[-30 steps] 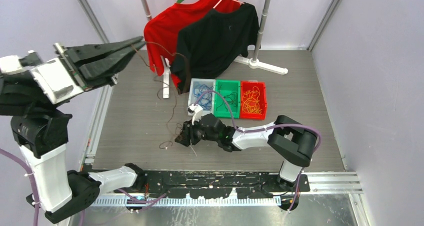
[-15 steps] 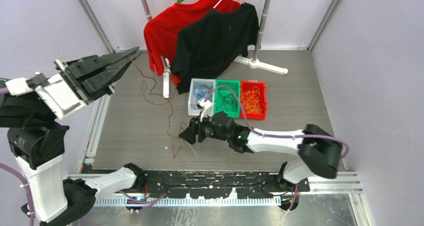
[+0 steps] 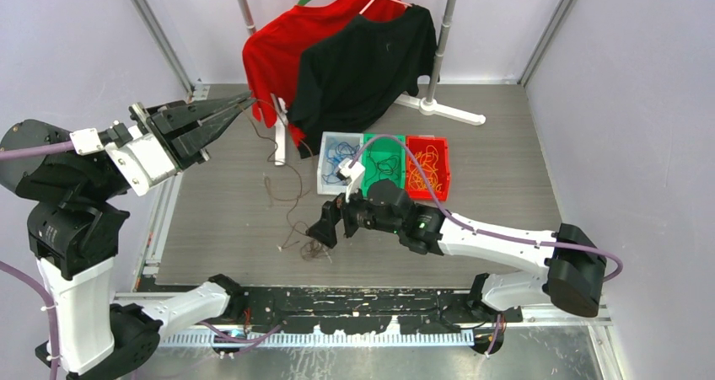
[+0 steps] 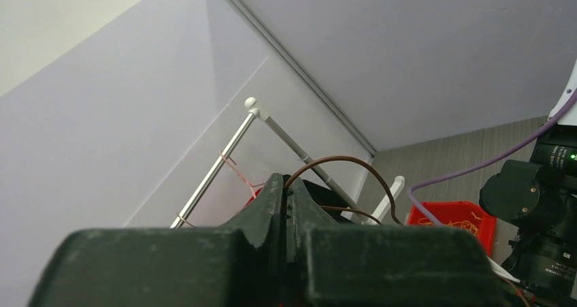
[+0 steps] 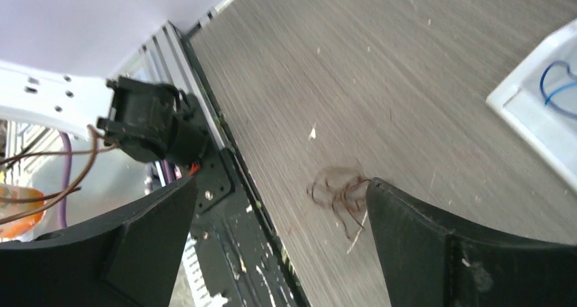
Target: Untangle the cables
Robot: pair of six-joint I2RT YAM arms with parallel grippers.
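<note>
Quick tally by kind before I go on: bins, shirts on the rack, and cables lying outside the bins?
Small plastic bins: 3 (white bin, green bin, red bin)
Hanging T-shirts: 2 (red T-shirt, black T-shirt)
Cables visible outside the bins: 1 (thin brown cable, pinched in the left gripper)
Total: 6

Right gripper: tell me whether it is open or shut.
Open. The right gripper has its fingers spread wide; the brown cable lies loose below them, ungripped.

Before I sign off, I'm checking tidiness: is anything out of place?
Yes: a brown cable runs from the shut left gripper down to a tangled clump on the table, outside the bins, near the open right gripper.
</note>
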